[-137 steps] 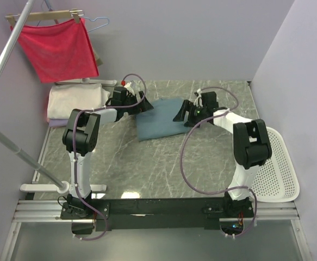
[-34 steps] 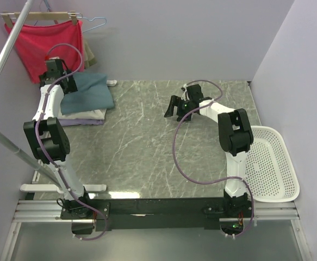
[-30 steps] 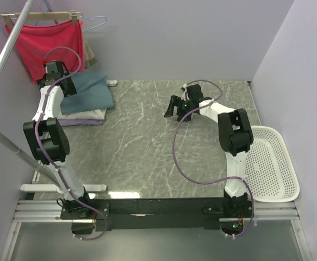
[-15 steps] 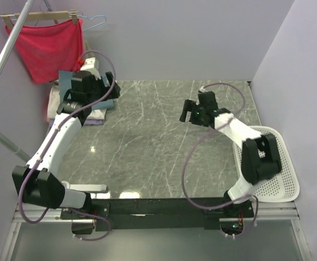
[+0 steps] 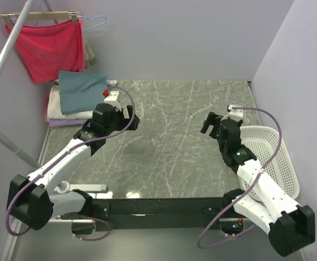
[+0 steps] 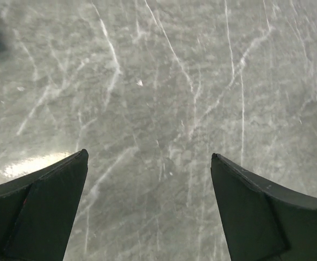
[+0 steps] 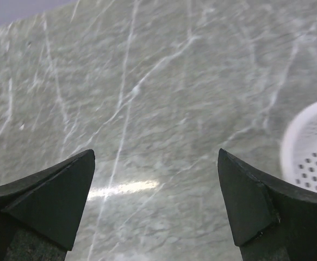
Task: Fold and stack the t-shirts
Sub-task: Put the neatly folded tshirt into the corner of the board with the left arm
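Left gripper (image 6: 148, 161) and right gripper (image 7: 156, 156): jaws apart, nothing held, over the table (image 5: 163, 152). Teal t-shirt (image 5: 80, 89) lies atop the folded stack (image 5: 57, 111).

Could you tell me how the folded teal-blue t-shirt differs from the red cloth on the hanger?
The folded teal-blue t-shirt lies flat atop a cream-white shirt; the red cloth hangs spread from a wooden hanger. The t-shirt looks smaller than the cloth. Both sit far left.
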`<state>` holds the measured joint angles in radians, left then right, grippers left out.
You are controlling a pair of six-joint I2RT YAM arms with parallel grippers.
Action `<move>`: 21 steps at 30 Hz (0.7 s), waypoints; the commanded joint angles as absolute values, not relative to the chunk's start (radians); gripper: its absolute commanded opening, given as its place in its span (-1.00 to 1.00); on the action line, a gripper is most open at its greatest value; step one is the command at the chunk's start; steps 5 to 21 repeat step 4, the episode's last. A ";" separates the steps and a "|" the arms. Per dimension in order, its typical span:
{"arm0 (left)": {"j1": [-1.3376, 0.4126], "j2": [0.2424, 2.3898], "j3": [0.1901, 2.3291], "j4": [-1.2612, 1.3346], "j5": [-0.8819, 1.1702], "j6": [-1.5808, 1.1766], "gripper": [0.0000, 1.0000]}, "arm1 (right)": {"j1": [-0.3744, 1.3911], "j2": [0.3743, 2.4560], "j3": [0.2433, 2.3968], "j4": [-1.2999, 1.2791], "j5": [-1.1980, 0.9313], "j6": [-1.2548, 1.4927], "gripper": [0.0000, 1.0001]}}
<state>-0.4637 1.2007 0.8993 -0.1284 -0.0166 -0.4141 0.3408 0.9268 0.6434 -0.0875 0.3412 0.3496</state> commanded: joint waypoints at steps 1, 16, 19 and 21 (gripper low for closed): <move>-0.472 1.151 0.836 -0.021 -0.156 -0.417 0.99 | 0.347 0.877 0.594 0.047 0.497 0.302 0.99; -0.472 1.147 0.827 -0.015 -0.202 -0.403 0.99 | 0.347 0.894 0.569 0.097 0.534 0.264 0.99; -0.472 1.147 0.827 -0.015 -0.202 -0.403 0.99 | 0.347 0.894 0.569 0.097 0.534 0.264 0.99; -0.472 1.147 0.827 -0.015 -0.202 -0.403 0.99 | 0.347 0.894 0.569 0.097 0.534 0.264 0.99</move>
